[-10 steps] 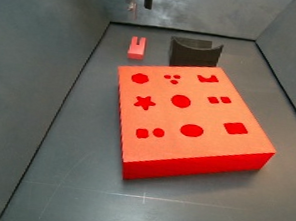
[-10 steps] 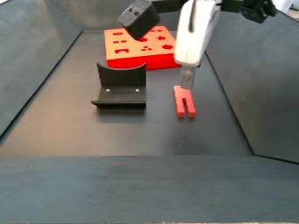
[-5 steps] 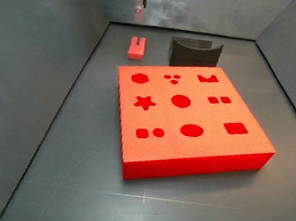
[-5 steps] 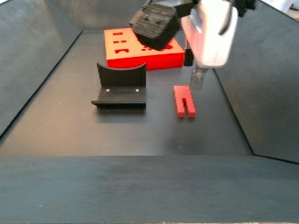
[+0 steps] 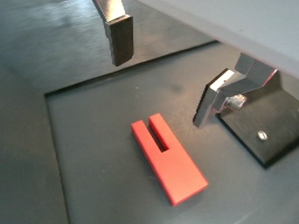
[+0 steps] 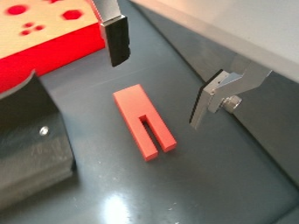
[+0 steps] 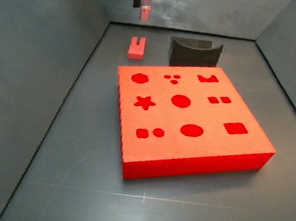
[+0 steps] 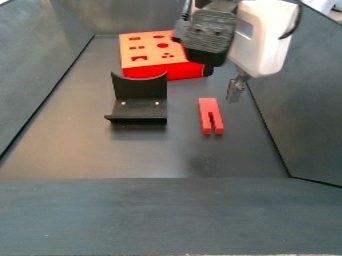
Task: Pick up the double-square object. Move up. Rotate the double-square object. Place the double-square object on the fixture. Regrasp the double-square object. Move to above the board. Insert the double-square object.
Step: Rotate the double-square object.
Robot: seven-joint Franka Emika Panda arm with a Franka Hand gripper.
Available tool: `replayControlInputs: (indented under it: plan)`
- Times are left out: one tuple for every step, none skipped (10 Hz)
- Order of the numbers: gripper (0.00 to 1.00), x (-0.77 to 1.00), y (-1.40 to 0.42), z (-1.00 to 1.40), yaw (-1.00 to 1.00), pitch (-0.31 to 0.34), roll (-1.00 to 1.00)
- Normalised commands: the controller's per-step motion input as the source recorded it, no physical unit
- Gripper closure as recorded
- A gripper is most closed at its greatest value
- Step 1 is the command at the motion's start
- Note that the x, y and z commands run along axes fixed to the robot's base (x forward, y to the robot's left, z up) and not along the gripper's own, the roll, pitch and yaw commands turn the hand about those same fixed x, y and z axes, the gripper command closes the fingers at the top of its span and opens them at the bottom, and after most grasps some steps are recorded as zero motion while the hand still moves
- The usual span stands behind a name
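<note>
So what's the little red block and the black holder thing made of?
The double-square object looks like matte red plastic: even colour, crisp edges, faint sheen. The fixture looks like dark metal or hard plastic, dull with soft glints; hard to tell. The open gripper hovers above the block.

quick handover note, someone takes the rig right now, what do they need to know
Gripper: open and empty, hanging above the block, fingers apart in both wrist views.
Block: flat on the floor, slot side up, beside the fixture, touching nothing.
Board: on the floor beyond the fixture, its cut-outs free.
Done: nothing, the block is not yet picked.
Left: pick, lift, rotate, set on the fixture, regrasp, move above the board, insert.
</note>
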Motion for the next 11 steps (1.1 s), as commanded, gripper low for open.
replayControlInputs:
  plan:
    - [0.0,0.03,0.0,-0.03,1.0,-0.013,0.0]
    - [0.0,0.03,0.0,-0.03,1.0,-0.013,0.0]
    - [0.0,0.03,0.0,-0.03,1.0,-0.014,0.0]
    - [0.0,0.03,0.0,-0.03,1.0,-0.015,0.0]
    - [0.0,0.03,0.0,-0.03,1.0,-0.017,0.0]
    - [0.0,0.03,0.0,-0.03,1.0,-0.018,0.0]
    - [0.0,0.03,0.0,-0.03,1.0,-0.019,0.0]
    - [0.0,0.03,0.0,-0.03,1.0,-0.021,0.0]
    - [0.0,0.03,0.0,-0.03,1.0,-0.023,0.0]
    - [0.0,0.03,0.0,-0.03,1.0,-0.027,0.0]
    - [0.0,0.03,0.0,-0.03,1.0,-0.029,0.01]
